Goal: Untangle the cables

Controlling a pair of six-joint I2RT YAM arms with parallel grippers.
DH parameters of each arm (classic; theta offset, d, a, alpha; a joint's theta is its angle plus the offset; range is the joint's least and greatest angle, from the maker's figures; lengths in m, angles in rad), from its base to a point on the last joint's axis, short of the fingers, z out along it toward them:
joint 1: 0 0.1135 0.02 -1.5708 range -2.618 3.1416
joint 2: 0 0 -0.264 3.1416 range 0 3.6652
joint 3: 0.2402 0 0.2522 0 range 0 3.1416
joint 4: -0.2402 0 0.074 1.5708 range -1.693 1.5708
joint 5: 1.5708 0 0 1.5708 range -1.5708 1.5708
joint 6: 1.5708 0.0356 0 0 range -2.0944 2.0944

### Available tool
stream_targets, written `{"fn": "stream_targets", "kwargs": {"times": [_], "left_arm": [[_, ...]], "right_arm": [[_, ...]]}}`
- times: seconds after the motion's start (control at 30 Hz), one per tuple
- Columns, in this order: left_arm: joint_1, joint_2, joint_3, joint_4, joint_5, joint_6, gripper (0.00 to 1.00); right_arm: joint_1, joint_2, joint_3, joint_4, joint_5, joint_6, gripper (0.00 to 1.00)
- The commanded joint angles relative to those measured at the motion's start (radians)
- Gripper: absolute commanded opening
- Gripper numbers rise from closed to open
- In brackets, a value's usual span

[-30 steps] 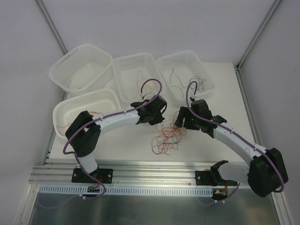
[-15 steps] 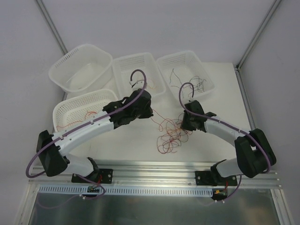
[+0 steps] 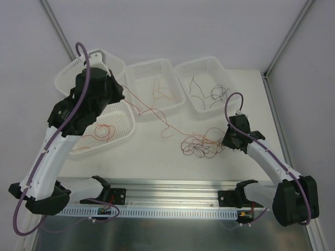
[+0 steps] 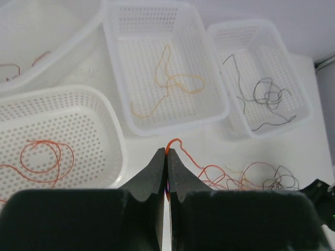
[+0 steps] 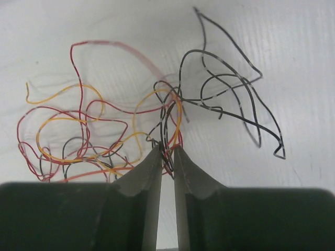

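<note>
The tangle of cables (image 3: 199, 145) lies on the table right of centre, a knot of red, orange and black wires (image 5: 104, 130). My left gripper (image 3: 119, 94) is raised over the left baskets and shut on one orange-red cable (image 4: 180, 144). That cable trails (image 3: 157, 116) across the table down to the tangle. My right gripper (image 3: 226, 140) sits at the tangle's right edge. Its jaws (image 5: 167, 150) stand nearly together, with several red and black strands pinched between the tips.
Several white perforated baskets stand at the back and left. The front-left one (image 3: 127, 116) holds a red coil (image 4: 44, 157), the middle one (image 3: 152, 65) an orange cable (image 4: 167, 83), the right one (image 3: 209, 61) black cables (image 4: 264, 97). A metal rail (image 3: 172, 185) runs along the near edge.
My left arm rose and swung back-left, drawing one orange-red cable out of the tangle. My right gripper closed on the tangle and shifted right, dragging the pile with it.
</note>
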Motion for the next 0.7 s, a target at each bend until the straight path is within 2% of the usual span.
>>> {"fn": "stream_targets", "kwargs": {"times": [0.0, 0.13, 0.4, 0.53, 0.6, 0.67], "left_arm": [[0.015, -0.028, 0.143, -0.099, -0.038, 0.107, 0.00], [0.024, -0.007, 0.289, -0.145, -0.076, 0.150, 0.00], [0.037, 0.044, 0.410, -0.160, -0.092, 0.210, 0.00], [0.092, 0.084, 0.456, -0.159, -0.106, 0.237, 0.00], [0.124, 0.099, 0.469, -0.156, -0.066, 0.240, 0.00], [0.165, 0.127, 0.489, -0.154, -0.043, 0.240, 0.00]], "right_arm": [[-0.034, -0.047, -0.003, -0.104, 0.034, -0.040, 0.17], [-0.053, -0.053, 0.000, -0.121, 0.022, -0.047, 0.17], [-0.051, -0.041, 0.006, -0.118, -0.022, -0.070, 0.22], [-0.050, -0.057, 0.000, -0.119, -0.053, -0.086, 0.33], [-0.050, -0.070, -0.004, -0.118, -0.059, -0.093, 0.38], [-0.050, -0.082, -0.004, -0.124, -0.076, -0.110, 0.50]]}}
